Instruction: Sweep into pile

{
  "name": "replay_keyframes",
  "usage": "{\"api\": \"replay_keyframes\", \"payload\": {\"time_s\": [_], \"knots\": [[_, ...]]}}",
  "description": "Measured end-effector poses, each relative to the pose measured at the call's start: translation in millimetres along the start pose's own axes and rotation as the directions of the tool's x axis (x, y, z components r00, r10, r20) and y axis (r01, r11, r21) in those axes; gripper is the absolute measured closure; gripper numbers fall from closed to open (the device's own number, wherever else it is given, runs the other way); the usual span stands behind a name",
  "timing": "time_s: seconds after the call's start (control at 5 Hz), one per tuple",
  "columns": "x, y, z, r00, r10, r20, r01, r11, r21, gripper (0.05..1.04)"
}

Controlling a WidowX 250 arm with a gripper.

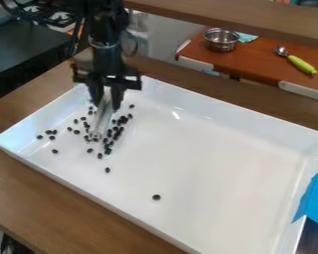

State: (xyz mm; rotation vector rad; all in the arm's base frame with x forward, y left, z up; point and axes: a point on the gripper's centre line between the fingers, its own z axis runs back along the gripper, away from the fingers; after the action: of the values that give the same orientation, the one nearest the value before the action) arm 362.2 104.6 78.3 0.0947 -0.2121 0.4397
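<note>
Gripper (107, 98) is clamping a silver metal bar (103, 117), its fingers parted by the bar alone, among black beans (108, 151) lying scattered mostly near one tray (221, 158) corner. For tidy sweeping, you are wanting a low edge and short strokes starting outside the strays.

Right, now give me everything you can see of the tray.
The tray is white, shallow and rectangular, with raised, sloping walls and a smooth, glossy finish, perhaps plastic or ceramic. It lies flat on the brown wooden table, set cornerwise in the view. Small dark beans lie scattered in it, mostly below the pincer. A blue piece overlaps its right wall.
</note>
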Motion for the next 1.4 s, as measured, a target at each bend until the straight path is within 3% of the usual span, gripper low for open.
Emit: {"api": "replay_keyframes", "payload": {"time_s": [0.4,0.6,0.8,1.0,1.2,1.4], "knots": [[-15.9,-50.3,22.9,0.997,-0.013,-0.076,-0.004,0.974,-0.225,0.714],[-32.2,-97.3,42.1,0.990,-0.035,-0.134,-0.005,0.957,-0.291,0.714],[-64.6,-131.5,48.9,0.987,-0.056,-0.153,0.003,0.945,-0.328,0.713],[-99.9,-172.4,43.6,0.986,-0.096,-0.139,0.046,0.944,-0.326,0.713],[-117.3,-204.5,46.5,0.989,-0.107,-0.104,0.064,0.933,-0.354,0.713],[-127.5,-202.4,33.5,0.988,-0.123,-0.092,0.084,0.933,-0.351,0.713]]}}
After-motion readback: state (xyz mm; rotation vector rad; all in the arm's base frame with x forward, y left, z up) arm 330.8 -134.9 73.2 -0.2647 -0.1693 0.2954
